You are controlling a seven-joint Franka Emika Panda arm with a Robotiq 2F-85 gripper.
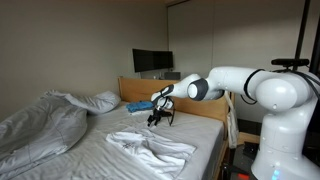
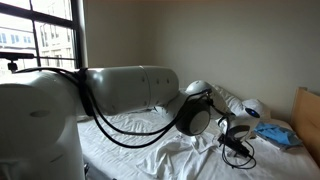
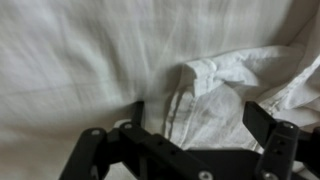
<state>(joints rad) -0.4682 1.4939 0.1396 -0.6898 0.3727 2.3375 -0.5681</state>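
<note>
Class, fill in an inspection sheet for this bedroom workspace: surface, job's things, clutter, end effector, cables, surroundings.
Surface: bed, white and wrinkled.
Job's things: crumpled white cloth lying on the bed, close to the end effector.
Clutter: grey duvet, pillow, blue item.
End effector: open, holding nothing, above the bed.
Cables: black cables loop along the arm.
Surroundings: monitor, window.

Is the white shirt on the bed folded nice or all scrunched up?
Scrunched up: the white shirt lies in a wrinkly heap on the bed, its edges poking out unevenly.
</note>
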